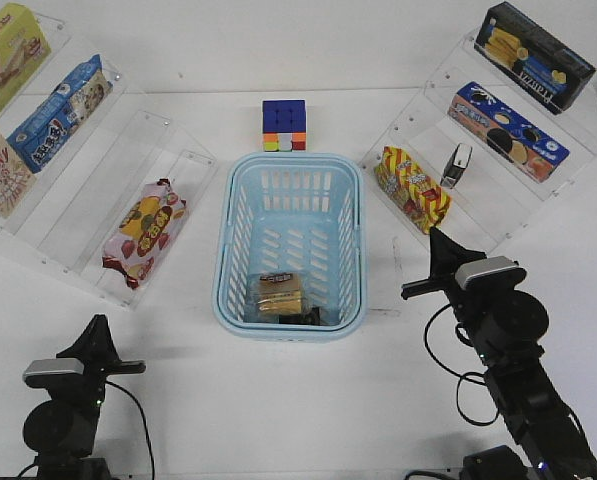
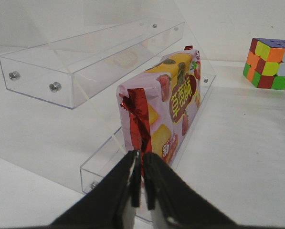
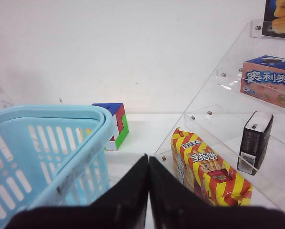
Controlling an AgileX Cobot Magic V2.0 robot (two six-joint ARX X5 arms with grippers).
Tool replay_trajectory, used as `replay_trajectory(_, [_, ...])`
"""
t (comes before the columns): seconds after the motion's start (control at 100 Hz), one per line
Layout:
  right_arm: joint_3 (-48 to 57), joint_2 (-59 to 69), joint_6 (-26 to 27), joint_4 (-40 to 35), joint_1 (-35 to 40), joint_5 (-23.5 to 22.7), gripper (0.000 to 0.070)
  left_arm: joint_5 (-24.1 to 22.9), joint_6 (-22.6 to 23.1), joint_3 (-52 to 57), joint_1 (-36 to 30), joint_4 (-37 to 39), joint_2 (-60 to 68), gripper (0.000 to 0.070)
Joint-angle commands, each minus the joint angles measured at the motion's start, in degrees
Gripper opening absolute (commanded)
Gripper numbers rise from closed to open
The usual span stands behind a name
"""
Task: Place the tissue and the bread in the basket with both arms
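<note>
The light-blue basket (image 1: 288, 170) stands mid-table. The bread (image 1: 278, 293), a tan bun in clear wrap, lies on its floor near the front wall. A small dark thing (image 1: 305, 318) lies beside it, half hidden by the rim; I cannot tell what it is. A black-and-white tissue pack (image 1: 457, 165) stands on the right shelf and also shows in the right wrist view (image 3: 255, 140). My left gripper (image 1: 98, 325) is shut and empty at the front left. My right gripper (image 1: 436, 238) is shut and empty, right of the basket (image 3: 47, 143).
A pink strawberry snack bag (image 2: 163, 105) stands on the left clear shelf (image 2: 85, 71), just beyond my left fingertips (image 2: 154, 164). A red-yellow snack bag (image 3: 206, 171) sits on the right shelf. A colour cube (image 1: 284, 125) stands behind the basket. Boxes fill the upper shelves.
</note>
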Motion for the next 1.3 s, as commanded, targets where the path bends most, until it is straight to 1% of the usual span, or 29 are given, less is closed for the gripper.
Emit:
replay_trajectory(0.0, [0.8, 0.1, 0.5, 0.7, 0.2, 0.0, 0.0001, 0.2, 1.8, -1.2, 0.0, -0.3, -0.1, 0.0001])
replay_trajectory(0.07, [0.8, 0.1, 0.5, 0.7, 0.2, 0.0, 0.0001, 0.2, 2.7, -1.2, 0.0, -1.4, -0.1, 0.0001])
replay_trajectory(0.78, [0.8, 0.1, 0.2, 0.7, 0.2, 0.0, 0.0001, 0.1, 2.7, -1.2, 0.0, -0.7, -0.1, 0.0001])
replay_trajectory(0.86, [0.8, 0.1, -2.1, 0.7, 0.2, 1.1, 0.0001, 0.1, 2.7, -1.2, 0.0, -0.7, -0.1, 0.0001])
replay_trajectory(0.91, [0.5, 0.1, -4.8, 0.6, 0.2, 2.0, 0.0001, 0.1, 2.7, -1.2, 0.0, -0.7, -0.1, 0.0001])
replay_trajectory(0.95, [-0.2, -0.6, -7.4, 0.1, 0.2, 2.7, 0.0001, 0.1, 2.7, -1.2, 0.0, -0.7, -0.1, 0.0001])
replay_trajectory(1.03, [-3.8, -4.2, -14.4, 0.1, 0.2, 2.8, 0.0001, 0.1, 2.7, -1.2, 0.0, -0.7, -0.1, 0.0001])
replay_trajectory(1.09, [-7.3, -8.0, -17.5, 0.5, 0.2, 2.8, 0.0001, 0.1, 2.7, -1.2, 0.0, -0.7, -0.1, 0.0001])
replay_trajectory(1.21, [-15.0, -16.5, -21.9, 0.2, -1.0, 2.8, 0.0001, 0.1, 2.7, -1.2, 0.0, -0.7, -0.1, 0.0001])
replay_trajectory(1.29, [-20.2, -23.0, -22.4, -1.4, -2.7, 2.9, 0.0001, 0.1, 2.7, -1.2, 0.0, -0.7, -0.1, 0.0001])
